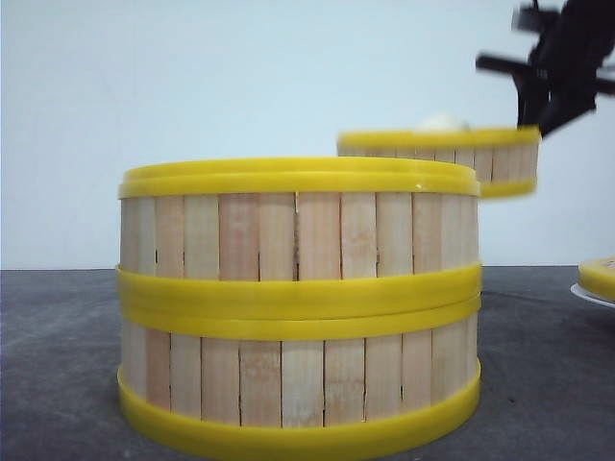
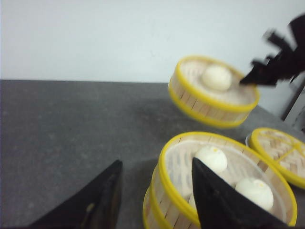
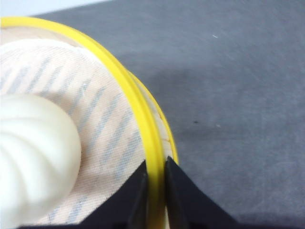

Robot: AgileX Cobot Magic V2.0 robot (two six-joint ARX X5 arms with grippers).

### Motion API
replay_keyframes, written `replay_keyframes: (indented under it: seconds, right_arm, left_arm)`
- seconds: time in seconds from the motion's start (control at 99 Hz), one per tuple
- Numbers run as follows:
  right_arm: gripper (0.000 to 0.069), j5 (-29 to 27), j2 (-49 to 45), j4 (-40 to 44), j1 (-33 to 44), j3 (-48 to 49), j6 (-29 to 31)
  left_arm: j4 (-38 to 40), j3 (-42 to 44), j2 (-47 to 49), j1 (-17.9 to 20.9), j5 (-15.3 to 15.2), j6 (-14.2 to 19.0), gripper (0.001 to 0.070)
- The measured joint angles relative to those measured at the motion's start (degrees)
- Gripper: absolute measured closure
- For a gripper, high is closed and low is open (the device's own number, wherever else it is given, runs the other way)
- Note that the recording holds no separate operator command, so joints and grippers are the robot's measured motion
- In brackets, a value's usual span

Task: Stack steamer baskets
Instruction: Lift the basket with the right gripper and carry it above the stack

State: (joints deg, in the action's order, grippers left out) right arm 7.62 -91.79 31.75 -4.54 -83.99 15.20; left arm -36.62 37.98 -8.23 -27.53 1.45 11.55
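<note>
Two steamer baskets [image 1: 298, 307] stand stacked on the dark table, close to the front camera; the top one [image 2: 228, 176] holds white buns. A third steamer basket [image 1: 437, 158] with one white bun [image 2: 217, 76] hangs in the air behind and to the right of the stack. My right gripper [image 3: 156, 167] is shut on its yellow rim [image 3: 138, 119], one finger inside and one outside the wall. My left gripper [image 2: 155, 167] is open, low beside the stack, one finger [image 2: 224, 200] over the top basket's rim and nothing held.
A flat yellow lid [image 2: 279, 152] lies on a white plate at the table's right, seen at the edge of the front view as the lid [image 1: 598, 277]. A pale wall stands behind the grey table [image 2: 71, 124].
</note>
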Motion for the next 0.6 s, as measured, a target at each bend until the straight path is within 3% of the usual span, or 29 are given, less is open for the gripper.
replay_keyframes:
  seconds: [0.404,0.596]
  right_arm:
    - [0.0658,5.25,13.49,10.12,-6.34,-0.17,-6.01]
    - [0.0658,6.16,15.17,15.63,-11.85,-0.22,-8.31]
  left_arm:
    - [-0.90,0.00,0.00,0.00,-0.02,-0.15,0.0441]
    - [-1.36,0.00,0.00,0.00,-0.02,-0.15,0.0441]
